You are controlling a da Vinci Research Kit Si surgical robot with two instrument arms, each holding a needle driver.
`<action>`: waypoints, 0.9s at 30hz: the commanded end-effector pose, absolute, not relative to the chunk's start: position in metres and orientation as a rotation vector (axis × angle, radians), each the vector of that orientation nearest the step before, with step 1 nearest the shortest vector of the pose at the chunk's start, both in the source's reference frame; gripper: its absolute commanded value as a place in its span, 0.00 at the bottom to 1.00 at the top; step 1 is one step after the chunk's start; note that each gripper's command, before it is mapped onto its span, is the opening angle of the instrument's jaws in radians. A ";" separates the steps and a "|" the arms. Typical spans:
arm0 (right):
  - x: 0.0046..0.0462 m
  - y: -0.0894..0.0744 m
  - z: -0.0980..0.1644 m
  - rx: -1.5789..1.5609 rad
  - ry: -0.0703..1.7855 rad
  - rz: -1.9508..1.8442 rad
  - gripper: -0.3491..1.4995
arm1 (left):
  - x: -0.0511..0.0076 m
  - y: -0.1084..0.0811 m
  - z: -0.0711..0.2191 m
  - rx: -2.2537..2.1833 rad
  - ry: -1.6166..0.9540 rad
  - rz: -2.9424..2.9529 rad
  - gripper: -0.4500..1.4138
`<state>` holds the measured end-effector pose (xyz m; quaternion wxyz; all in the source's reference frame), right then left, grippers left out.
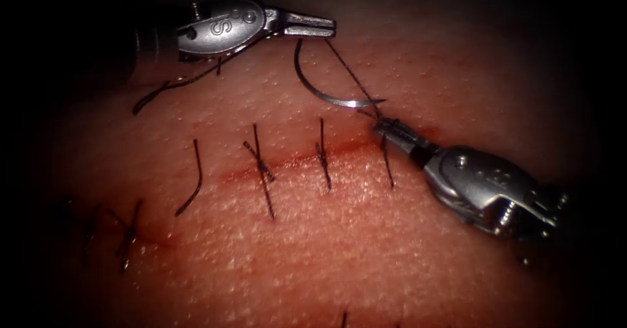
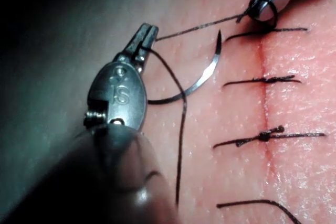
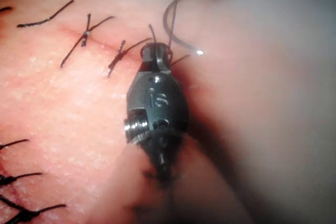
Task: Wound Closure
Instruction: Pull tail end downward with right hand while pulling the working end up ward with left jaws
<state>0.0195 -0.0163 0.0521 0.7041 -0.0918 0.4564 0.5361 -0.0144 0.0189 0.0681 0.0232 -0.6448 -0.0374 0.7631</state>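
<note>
My left tool is above the cut, jaws shut on the thread. That thread runs taut down to my right tool at the rightmost stitch. There it is wound round the shut jaws, which seem to grip it. The curved needle is free of both tools and out of the tissue, lying on the skin between them with its tip toward the right tool. From the left wrist I see the left tool, the needle and the right tool. The right wrist view has the right tool and the needle.
Two knotted stitches cross the cut left of the right tool. A loose thread piece lies further left, with older dark stitches at the far left. A thread tail trails under the left tool's shaft.
</note>
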 end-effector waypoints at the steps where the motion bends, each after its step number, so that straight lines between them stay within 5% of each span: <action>1: 0.0199 -0.017 0.052 -0.209 1.006 1.192 0.00 | -0.0149 0.020 0.069 -1.987 -0.109 2.365 0.00; 27: 0.0206 -0.023 0.049 -0.178 1.154 1.016 0.00 | -0.0149 0.026 0.078 -1.643 0.126 2.458 0.00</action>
